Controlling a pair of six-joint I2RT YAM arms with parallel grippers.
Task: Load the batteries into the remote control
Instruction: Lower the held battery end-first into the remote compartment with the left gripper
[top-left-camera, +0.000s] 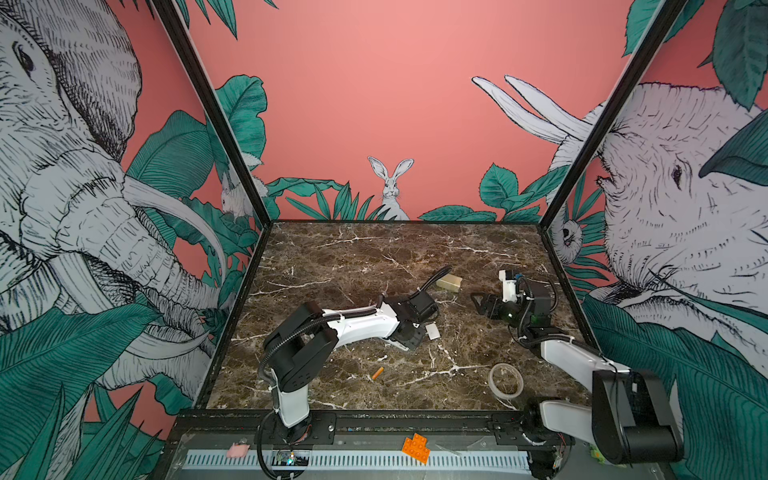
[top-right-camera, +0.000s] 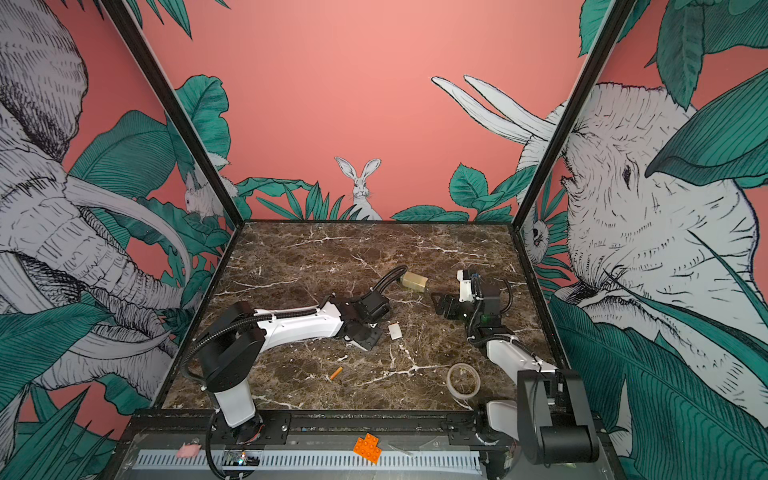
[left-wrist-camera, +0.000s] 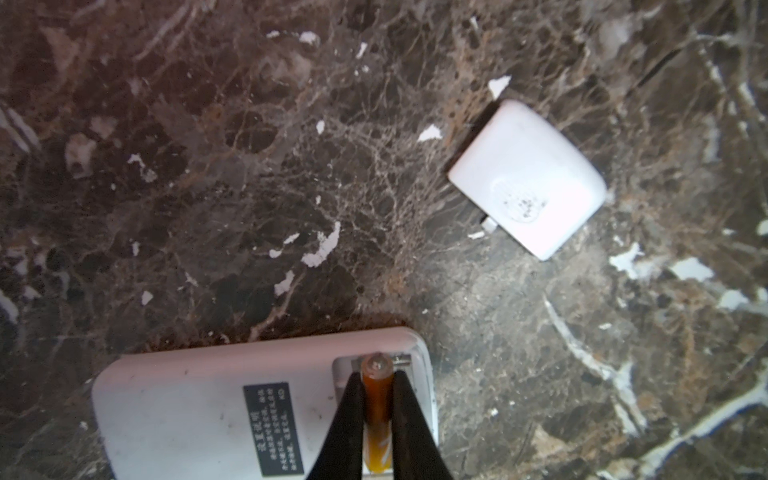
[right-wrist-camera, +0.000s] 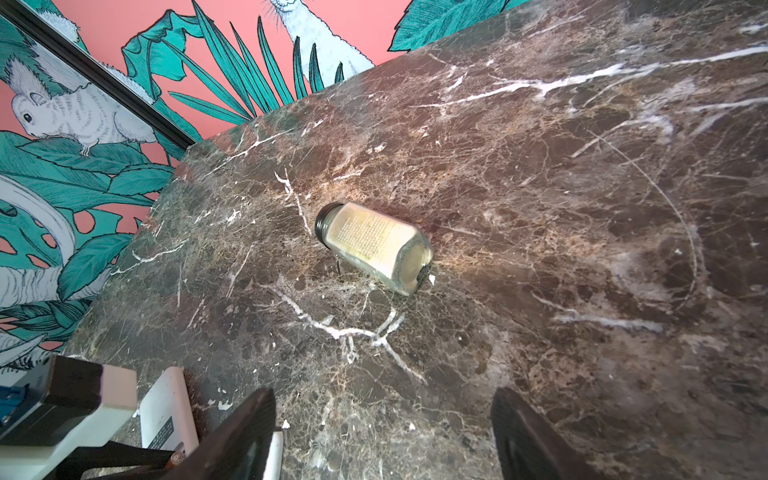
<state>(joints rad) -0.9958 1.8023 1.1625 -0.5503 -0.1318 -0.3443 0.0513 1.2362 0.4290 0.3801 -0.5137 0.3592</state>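
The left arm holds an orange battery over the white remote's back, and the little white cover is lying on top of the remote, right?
Not quite. The cover lies on the table, apart from the remote; the left wrist view shows it. The rest stands: the left arm's jaws hold the orange battery over the remote's back.

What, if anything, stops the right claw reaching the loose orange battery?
The right claw is open, but the left arm's hand, the remote and a flat white cover lie between it and the battery.
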